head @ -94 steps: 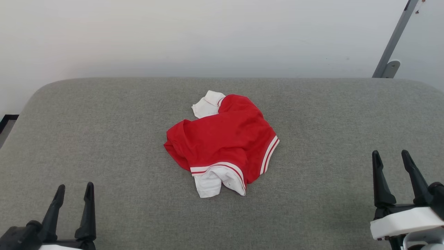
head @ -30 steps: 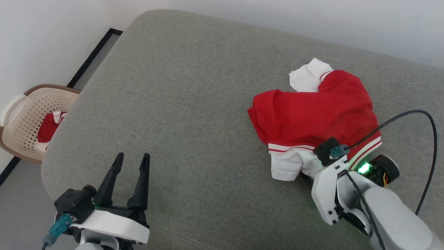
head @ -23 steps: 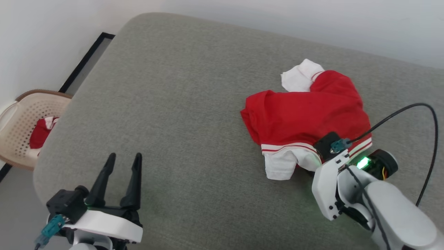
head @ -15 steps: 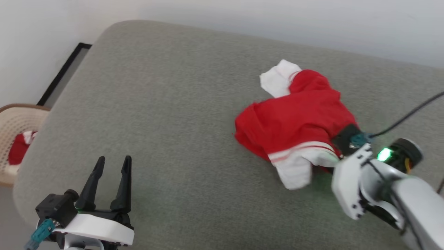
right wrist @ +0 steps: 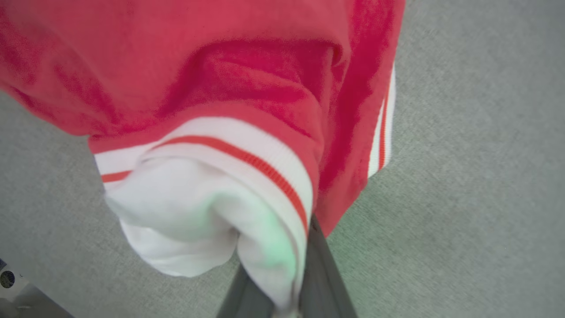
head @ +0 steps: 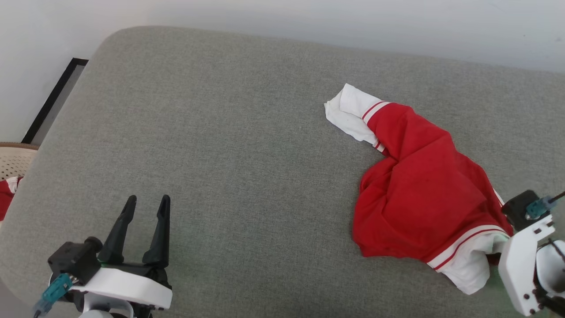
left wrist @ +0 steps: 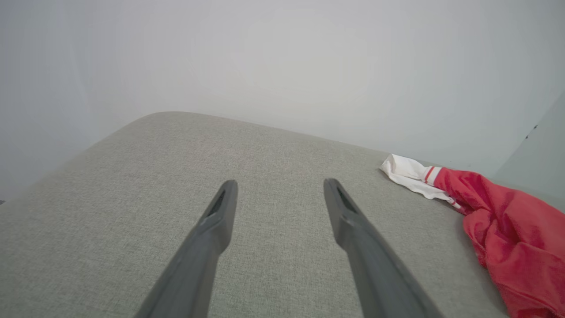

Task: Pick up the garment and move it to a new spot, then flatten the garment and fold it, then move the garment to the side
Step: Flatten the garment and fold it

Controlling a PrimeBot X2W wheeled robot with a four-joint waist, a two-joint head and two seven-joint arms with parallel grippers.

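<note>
The garment (head: 423, 194) is a red shirt with white sleeve ends and red-and-white stripe trim, lying stretched out on the right of the grey cushion (head: 220, 132). In the right wrist view my right gripper (right wrist: 287, 256) is shut on the garment (right wrist: 247, 88), with a white sleeve end and striped cuff pinched between its dark fingers. In the head view that arm's white wrist (head: 525, 260) sits at the garment's near right corner and its fingers are hidden. My left gripper (head: 146, 205) stands open over bare cushion at the lower left, far from the garment (left wrist: 507, 221). Its fingers (left wrist: 220, 212) hold nothing.
A pale wall runs behind the cushion's far edge. At the left edge, below the cushion, a beige perforated basket (head: 11, 159) holds a bit of red cloth (head: 4, 194). A dark strip (head: 53, 106) lines the floor by the wall.
My right gripper has shut on the garment's white sleeve end and pulled it right and nearer, stretching the bundle out. The head camera has turned. The left gripper stays open.
</note>
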